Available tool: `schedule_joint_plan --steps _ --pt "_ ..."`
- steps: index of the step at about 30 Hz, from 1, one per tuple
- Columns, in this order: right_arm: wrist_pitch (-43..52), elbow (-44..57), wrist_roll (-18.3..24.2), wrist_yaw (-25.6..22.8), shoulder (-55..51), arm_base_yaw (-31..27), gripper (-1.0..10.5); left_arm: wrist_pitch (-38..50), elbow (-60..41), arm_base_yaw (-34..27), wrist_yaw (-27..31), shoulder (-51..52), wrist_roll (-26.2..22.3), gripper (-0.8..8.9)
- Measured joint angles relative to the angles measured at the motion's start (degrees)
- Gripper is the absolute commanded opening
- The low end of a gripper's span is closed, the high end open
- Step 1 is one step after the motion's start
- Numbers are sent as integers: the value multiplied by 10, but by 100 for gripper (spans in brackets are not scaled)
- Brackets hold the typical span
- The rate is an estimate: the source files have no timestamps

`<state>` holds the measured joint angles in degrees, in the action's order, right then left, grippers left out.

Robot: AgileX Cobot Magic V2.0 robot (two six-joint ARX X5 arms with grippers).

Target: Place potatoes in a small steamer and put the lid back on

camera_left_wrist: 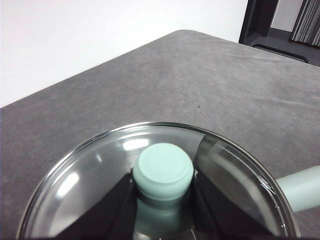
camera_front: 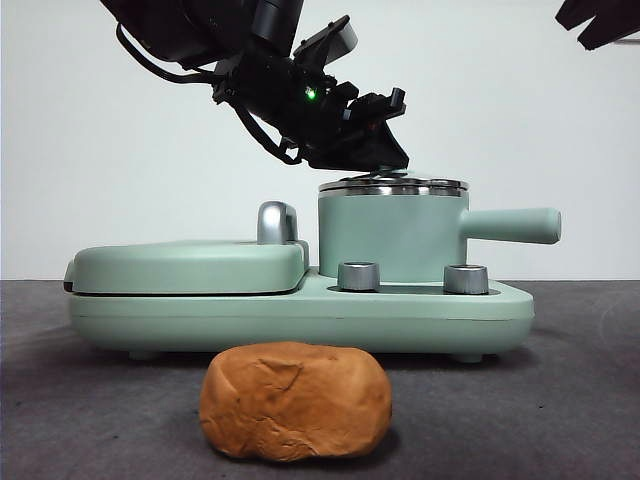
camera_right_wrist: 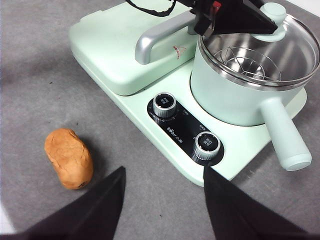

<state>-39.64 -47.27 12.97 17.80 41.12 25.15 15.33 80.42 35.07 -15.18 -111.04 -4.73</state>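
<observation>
Lumpy, creased orange-brown potato (camera_front: 295, 401) on grey table (camera_front: 560, 400) before steamer (camera_front: 385, 238).

The potato (camera_front: 295, 401) is showing a matt, creased orange-brown skin, rough and dull, lying on the table (camera_front: 580, 400), which is looking like grey cloth with a soft, felt-like nap. Behind the potato, the small steamer (camera_front: 385, 235) is showing smooth, satin mint-green plastic or enamel, with a polished steel rim and a shiny steel rack inside. The lid (camera_left_wrist: 100, 170) on the steamer is looking like clear glossy glass, catching reflections, and its knob (camera_left_wrist: 163, 171) is smooth matt green plastic. Beside the steamer, the griddle cover (camera_front: 190, 265) is wearing the same satin green, its handle (camera_right_wrist: 155, 40) brushed chrome. The dials (camera_right_wrist: 164, 104) are gleaming metal on a glossy black panel.
</observation>
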Motion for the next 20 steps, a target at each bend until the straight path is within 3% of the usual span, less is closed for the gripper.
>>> schedule_joint_plan --steps 14,20 --pt "0 0 0 0 0 0 247 -21 17 -1 3 12 1 10" --pt "0 0 0 0 0 0 247 -81 17 -3 3 69 1 10"
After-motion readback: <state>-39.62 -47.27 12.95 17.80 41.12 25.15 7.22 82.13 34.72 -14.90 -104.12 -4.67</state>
